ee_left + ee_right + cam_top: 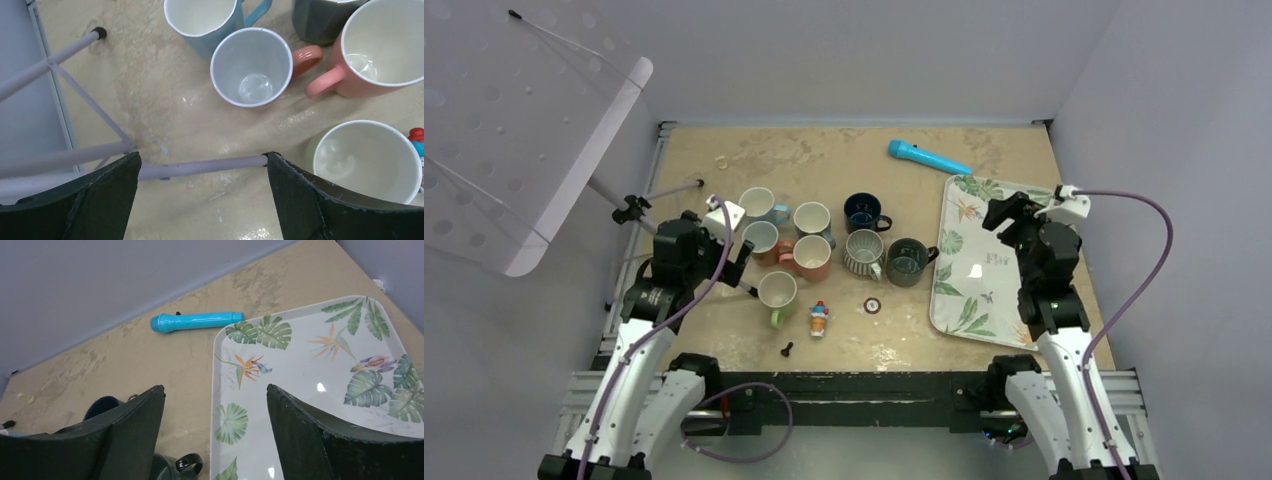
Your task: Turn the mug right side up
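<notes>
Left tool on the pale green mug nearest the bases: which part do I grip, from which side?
Pinch the rim wall of the pale green mug from above, one finger inside, one outside. It stands upright with its mouth open, and its handle points toward the bases. Take the rim's left side with the left tool; a small toy figure stands close on the right.

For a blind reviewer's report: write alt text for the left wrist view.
The left gripper hangs open above a tan table, a white rod showing between its jaws. Upright and empty nearby stand a blue mug, a salmon-handled mug, a pink mug and a pale green mug.
</notes>
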You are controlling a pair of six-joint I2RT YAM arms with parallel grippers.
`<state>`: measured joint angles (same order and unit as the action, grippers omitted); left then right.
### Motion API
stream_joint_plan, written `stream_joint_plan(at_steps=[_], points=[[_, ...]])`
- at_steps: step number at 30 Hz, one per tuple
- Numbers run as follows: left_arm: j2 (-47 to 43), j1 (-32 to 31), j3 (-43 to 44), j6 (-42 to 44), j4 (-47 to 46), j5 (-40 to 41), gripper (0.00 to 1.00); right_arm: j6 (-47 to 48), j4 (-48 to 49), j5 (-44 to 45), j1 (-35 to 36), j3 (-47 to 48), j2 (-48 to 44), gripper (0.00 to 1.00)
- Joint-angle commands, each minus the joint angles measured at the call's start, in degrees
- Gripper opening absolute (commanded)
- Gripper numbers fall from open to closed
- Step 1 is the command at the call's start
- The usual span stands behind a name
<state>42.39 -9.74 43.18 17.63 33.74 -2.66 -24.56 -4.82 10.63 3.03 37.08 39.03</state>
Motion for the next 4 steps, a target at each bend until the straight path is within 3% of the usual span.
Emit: stream_joint_plan(at_steps=[1, 4], points=[[-6.32, 1.30, -2.20, -6.85, -3.55, 1.53, 1.00, 0.88, 3.96, -1.55, -0.08, -2.13, -1.87, 0.79], [-10.15, 1.30, -4.40, -7.88, -3.55, 2.01, 1.00, 1.22, 4.35, -1.94, -0.08, -4.34, -3.09, 0.80]])
